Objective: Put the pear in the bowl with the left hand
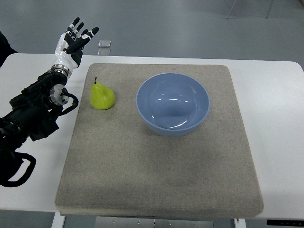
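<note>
No text, label, brand, number or sign can be read anywhere in the top view. The pear (102,96), the bowl (173,103), the mat (156,175) and the table (275,123) all show plain surfaces without print.

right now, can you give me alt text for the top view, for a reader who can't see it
A green pear sits on a grey mat just left of an empty blue bowl, apart from it. The robot's left hand hovers open at the mat's far left corner, holding nothing. The mat lies on a white table.
</note>
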You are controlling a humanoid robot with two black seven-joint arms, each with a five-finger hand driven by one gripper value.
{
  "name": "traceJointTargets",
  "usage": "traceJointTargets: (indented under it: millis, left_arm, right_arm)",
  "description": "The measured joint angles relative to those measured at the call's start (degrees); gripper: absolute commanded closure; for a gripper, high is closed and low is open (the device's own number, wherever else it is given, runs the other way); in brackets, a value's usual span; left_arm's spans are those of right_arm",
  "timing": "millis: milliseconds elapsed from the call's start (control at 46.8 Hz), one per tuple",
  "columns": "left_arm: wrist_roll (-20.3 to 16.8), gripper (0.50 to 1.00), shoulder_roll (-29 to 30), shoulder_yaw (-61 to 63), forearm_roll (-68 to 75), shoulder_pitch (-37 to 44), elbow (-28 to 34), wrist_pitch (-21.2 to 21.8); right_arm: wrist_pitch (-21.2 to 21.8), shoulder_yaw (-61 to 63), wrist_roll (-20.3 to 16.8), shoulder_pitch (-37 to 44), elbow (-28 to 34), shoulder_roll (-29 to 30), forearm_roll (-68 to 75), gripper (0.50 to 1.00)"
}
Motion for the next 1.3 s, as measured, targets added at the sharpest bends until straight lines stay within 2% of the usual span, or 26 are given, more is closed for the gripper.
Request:
traceJointTargets:
  millis: [235,1302]
  left_arm:
    - [-1.54,0.508,0.07,-1.41,-0.71,-0.02,0.09,0.70]
    - [-1.37,0.510,0.11,-0.77,0.39,0.69,-0.21,0.34]
  right_arm:
    - [0.00,0.00,0.00,0.03,0.01,0.00,0.00,0.576]
    - [-0.02,0.00,0.00,0.01,0.03,0.00,0.00,0.576]
